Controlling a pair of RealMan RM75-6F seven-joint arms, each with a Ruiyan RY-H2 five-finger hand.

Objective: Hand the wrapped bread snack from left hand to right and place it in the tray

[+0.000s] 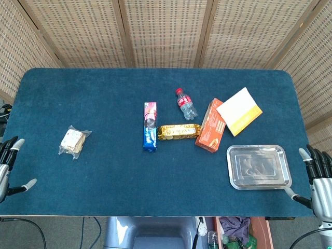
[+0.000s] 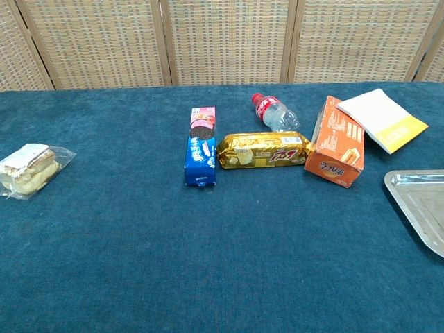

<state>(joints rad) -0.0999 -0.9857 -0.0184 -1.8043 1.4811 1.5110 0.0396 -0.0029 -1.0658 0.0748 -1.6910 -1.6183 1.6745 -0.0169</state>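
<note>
Wrapped bread snack [image 1: 74, 141] lying flat on blue table [image 1: 104, 192], far left, near left hand [image 1: 7, 167], untouched; tray [image 1: 282, 182] far right, just beside right hand [image 1: 319, 179]. Both hands empty, fingers spread. Judged light, soft, crushable; clear film probably slippery; best gripped gently across the short sides, not by loose wrapper ends.

A staged test room: woven screen panels [image 1: 166, 31] close off a blue-clothed table [image 1: 104, 176], cables trailing underneath.
</note>
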